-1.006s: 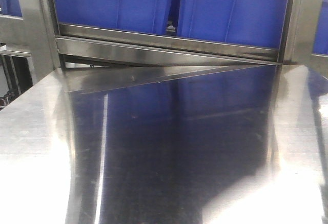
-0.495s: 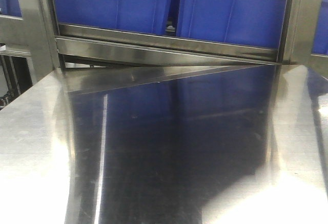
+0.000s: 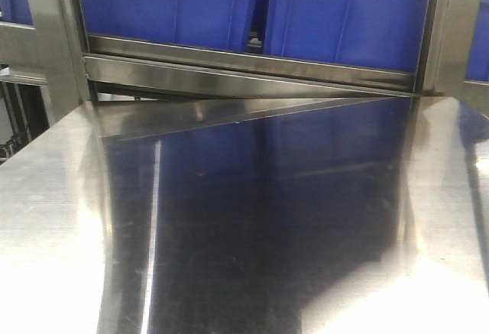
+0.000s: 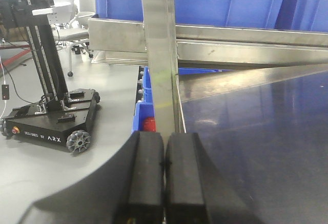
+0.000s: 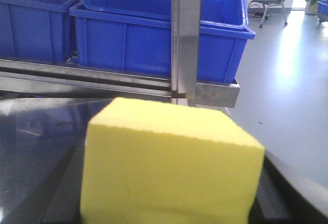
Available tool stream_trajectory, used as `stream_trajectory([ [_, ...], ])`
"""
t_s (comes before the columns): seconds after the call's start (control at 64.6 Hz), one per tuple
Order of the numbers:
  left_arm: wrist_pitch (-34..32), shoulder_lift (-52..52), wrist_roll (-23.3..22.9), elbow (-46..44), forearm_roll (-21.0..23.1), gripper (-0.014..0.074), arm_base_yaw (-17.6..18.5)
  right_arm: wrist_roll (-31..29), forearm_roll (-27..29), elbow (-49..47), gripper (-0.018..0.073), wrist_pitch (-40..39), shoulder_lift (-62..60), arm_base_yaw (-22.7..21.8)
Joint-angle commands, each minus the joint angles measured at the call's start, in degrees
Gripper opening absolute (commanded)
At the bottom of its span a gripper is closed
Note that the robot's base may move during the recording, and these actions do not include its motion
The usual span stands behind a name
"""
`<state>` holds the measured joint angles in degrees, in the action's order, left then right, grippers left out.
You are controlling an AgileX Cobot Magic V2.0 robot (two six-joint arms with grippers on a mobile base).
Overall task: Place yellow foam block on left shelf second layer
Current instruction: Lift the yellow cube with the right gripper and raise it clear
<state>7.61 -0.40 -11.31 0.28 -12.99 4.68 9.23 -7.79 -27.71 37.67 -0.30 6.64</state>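
Yellow foam block [image 5: 171,162] seems clamped in the right pincer [image 5: 171,201] above the desk [image 3: 46,196] near its right edge, while the left pincer [image 4: 164,157] is closed on nothing, so the whole carrying to the left shelf is not yet done.

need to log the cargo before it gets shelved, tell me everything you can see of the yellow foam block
The yellow foam block shows only in the right wrist view, filling its lower middle. It is bright yellow, boxy, matte and finely grained, with slightly ragged edges; its top and one side face show, undented. It sits level, close to the camera, the dark steel table beside and below it, blue bins behind. It seems held by the right pincer, which is mostly hidden behind it.
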Motion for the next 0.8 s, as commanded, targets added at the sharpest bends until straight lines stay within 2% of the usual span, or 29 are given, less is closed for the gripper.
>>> stream_trajectory([
  [0.0,-4.9,-0.8,-0.2,1.5,0.2,0.0137,0.1,-0.6,-1.0,-1.5,0.032,-5.0,0.8,-0.3],
  [0.789,-4.9,-0.8,-0.2,1.5,0.2,0.0137,0.1,-0.6,-1.0,-1.5,0.032,-4.9,0.8,-0.3],
])
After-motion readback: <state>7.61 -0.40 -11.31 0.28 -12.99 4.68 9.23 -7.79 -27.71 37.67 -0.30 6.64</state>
